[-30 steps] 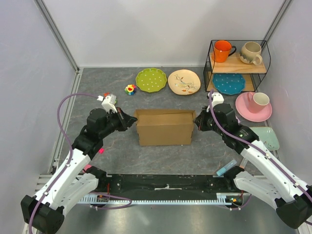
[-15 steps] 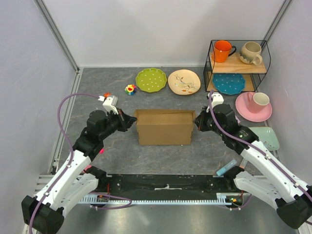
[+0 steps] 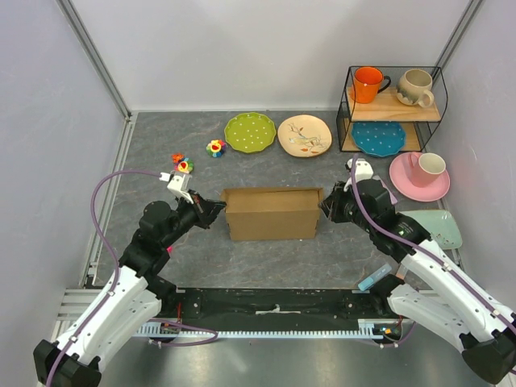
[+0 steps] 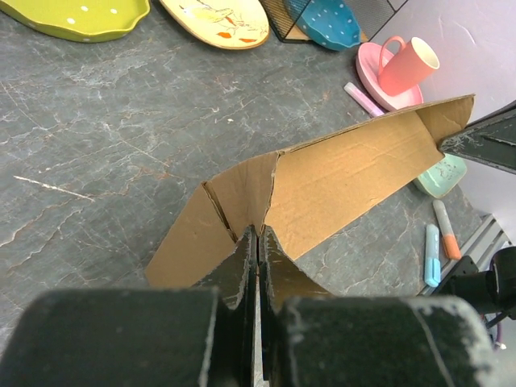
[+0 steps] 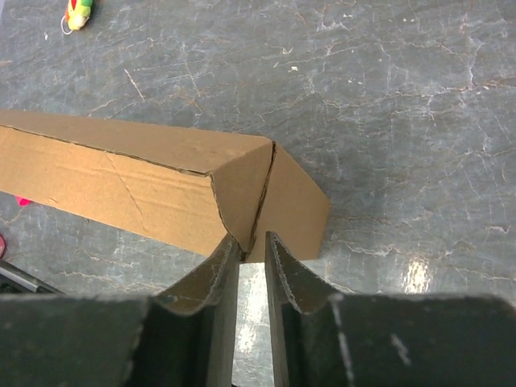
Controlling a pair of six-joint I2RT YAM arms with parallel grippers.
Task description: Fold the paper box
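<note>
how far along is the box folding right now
Partly done. The paper box already stands up off the table with a long wall raised and its end flaps creased inward. In hand: the left gripper pinches the left end flap, and the right gripper has its jaws on the right end corner. Left to do: the box is open on top, so the remaining panels need folding and tucking shut.

Open grey floor (image 3: 266, 262) in the lower centre, below the paper box (image 3: 272, 214). Blocked in the upper centre by the green plate (image 3: 250, 131) and cream plate (image 3: 304, 135). Crowded at right: wire rack (image 3: 393, 110), pink saucer (image 3: 420, 177).
</note>
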